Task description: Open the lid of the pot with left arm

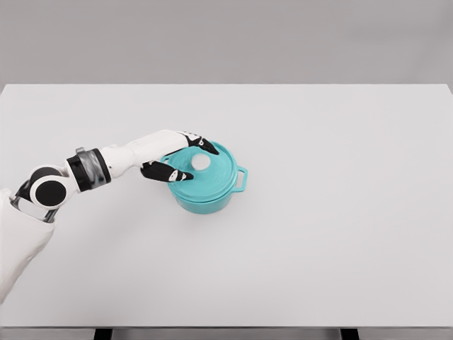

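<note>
A teal pot (pixel 209 191) with a side handle on its right stands on the white table (pixel 340 212), a little left of the middle. Its teal lid (pixel 212 172) rests closed on top, with a white knob (pixel 201 162) in the centre. My left hand (pixel 188 159) reaches in from the left and hovers over the lid's left side. Its black-tipped fingers (pixel 207 146) and thumb (pixel 175 174) are spread either side of the knob and hold nothing. The right arm is out of sight.
Only the pot stands on the table. My left forearm (pixel 106 164) lies low across the table's left part. The table's front edge runs along the bottom of the view.
</note>
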### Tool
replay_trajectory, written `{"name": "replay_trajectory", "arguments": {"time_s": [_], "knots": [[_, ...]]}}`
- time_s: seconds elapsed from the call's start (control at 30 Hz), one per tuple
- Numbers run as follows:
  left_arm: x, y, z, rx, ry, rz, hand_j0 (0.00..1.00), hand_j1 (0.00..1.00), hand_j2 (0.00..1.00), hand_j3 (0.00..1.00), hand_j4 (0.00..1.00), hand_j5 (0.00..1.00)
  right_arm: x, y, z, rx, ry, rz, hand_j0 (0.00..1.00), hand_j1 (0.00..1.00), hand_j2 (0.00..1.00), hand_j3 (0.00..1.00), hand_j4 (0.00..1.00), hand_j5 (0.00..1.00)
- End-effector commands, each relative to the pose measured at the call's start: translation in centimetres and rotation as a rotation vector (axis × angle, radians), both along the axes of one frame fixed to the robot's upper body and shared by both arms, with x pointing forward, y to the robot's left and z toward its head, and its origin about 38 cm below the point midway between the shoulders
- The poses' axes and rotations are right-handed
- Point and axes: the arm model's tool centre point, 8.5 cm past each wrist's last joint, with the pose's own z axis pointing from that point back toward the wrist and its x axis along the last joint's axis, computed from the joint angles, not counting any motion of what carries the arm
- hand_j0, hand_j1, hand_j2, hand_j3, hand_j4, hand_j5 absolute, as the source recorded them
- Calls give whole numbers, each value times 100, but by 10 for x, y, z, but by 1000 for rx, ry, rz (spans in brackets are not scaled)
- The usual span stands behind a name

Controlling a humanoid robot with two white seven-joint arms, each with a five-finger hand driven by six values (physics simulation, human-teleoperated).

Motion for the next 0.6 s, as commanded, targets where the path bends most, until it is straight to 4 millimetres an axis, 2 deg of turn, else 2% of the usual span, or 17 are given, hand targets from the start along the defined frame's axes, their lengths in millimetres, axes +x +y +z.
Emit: {"name": "replay_trajectory", "arguments": {"time_s": [0.0,0.43,0.57], "knots": [[1,1,-4,-4,13,7,73,73,73,73,73,73,0,0,0,0,0,-1,100,100,100,100,100,100],[2,-4,-4,-16,15,2,71,71,71,71,71,71,0,0,0,0,0,-1,100,100,100,100,100,100],[2,-5,-3,-19,14,1,67,67,67,67,67,67,0,0,0,0,0,-1,100,100,100,100,100,100]]}}
